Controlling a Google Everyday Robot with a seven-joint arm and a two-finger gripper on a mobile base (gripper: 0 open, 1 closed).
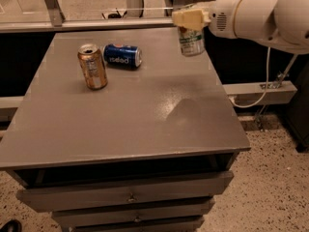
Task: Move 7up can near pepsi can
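Observation:
The 7up can, white and green, hangs upright in my gripper above the back right part of the grey table. The gripper's cream fingers are shut on the can's top. The pepsi can, dark blue with white lettering, lies on its side at the back left of the table. The held can is well to the right of it.
An orange-gold can stands upright just left of the pepsi can. Drawers sit under the tabletop. A glass rail runs behind the table. My white arm reaches in from the upper right. A cable hangs at the right.

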